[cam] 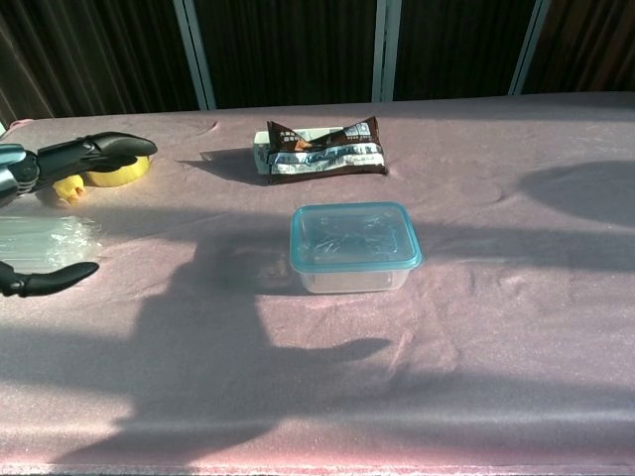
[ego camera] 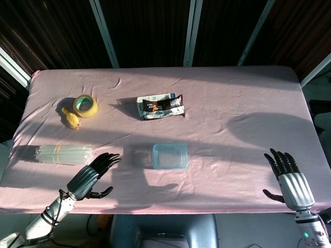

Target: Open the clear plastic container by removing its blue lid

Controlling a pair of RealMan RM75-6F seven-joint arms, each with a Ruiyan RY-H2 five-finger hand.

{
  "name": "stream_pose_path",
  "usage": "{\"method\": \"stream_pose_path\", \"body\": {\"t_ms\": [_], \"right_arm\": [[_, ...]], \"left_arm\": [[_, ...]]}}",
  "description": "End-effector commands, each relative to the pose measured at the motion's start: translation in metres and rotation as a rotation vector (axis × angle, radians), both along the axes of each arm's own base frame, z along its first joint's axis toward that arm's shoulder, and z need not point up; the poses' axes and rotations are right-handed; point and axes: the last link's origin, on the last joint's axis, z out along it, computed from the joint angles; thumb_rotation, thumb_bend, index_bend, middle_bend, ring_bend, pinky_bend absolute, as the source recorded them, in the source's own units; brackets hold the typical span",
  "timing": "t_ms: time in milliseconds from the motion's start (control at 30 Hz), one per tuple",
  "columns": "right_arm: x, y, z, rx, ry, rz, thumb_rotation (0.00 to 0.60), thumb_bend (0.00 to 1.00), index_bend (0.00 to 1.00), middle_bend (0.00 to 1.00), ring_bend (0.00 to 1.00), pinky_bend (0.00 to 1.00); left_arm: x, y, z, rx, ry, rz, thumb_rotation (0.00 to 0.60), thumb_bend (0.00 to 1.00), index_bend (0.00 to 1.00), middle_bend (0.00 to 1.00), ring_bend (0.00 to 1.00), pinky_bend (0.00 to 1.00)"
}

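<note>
The left robot hand (ego camera: 92, 175) hovers over the desk (ego camera: 232, 119), fingers spread, empty, left of the lidded container (ego camera: 169, 156); the right robot hand (ego camera: 288, 177) likewise spread wide, empty.

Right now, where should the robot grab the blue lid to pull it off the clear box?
Probably at a corner of the blue lid, where its rim sticks out past the clear container. The left hand is nearest, so come from that side, hooking fingertips under the near-left corner and peeling upward.
</note>
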Motion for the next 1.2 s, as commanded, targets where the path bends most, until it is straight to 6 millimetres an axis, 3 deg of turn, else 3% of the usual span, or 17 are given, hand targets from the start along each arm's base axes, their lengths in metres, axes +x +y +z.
{"method": "stream_pose_path", "body": {"t_ms": [33,200,400,633,1200], "right_arm": [[0.000,-0.001,-0.001,0.005,0.003,-0.004,0.600,0.12,0.00,0.00,0.00,0.00],[-0.002,-0.001,0.000,0.013,0.004,-0.013,0.600,0.12,0.00,0.00,0.00,0.00],[-0.004,0.000,0.004,0.017,-0.007,-0.020,0.600,0.12,0.00,0.00,0.00,0.00],[-0.006,0.001,0.008,0.022,-0.019,-0.034,0.600,0.12,0.00,0.00,0.00,0.00],[-0.007,0.002,0.008,0.069,-0.025,-0.060,0.600,0.12,0.00,0.00,0.00,0.00]], "left_arm": [[0.043,0.015,-0.032,-0.035,0.016,-0.048,0.600,0.31,0.00,0.00,0.00,0.00],[0.073,0.030,-0.068,-0.062,0.078,-0.067,0.600,0.30,0.00,0.00,0.00,0.00],[0.088,0.049,-0.100,-0.048,0.162,-0.052,0.600,0.29,0.00,0.00,0.00,0.00],[0.094,0.065,-0.110,-0.039,0.179,-0.005,0.600,0.29,0.00,0.00,0.00,0.00],[0.110,0.079,-0.137,-0.070,0.154,0.058,0.600,0.29,0.00,0.00,0.00,0.00]]}}
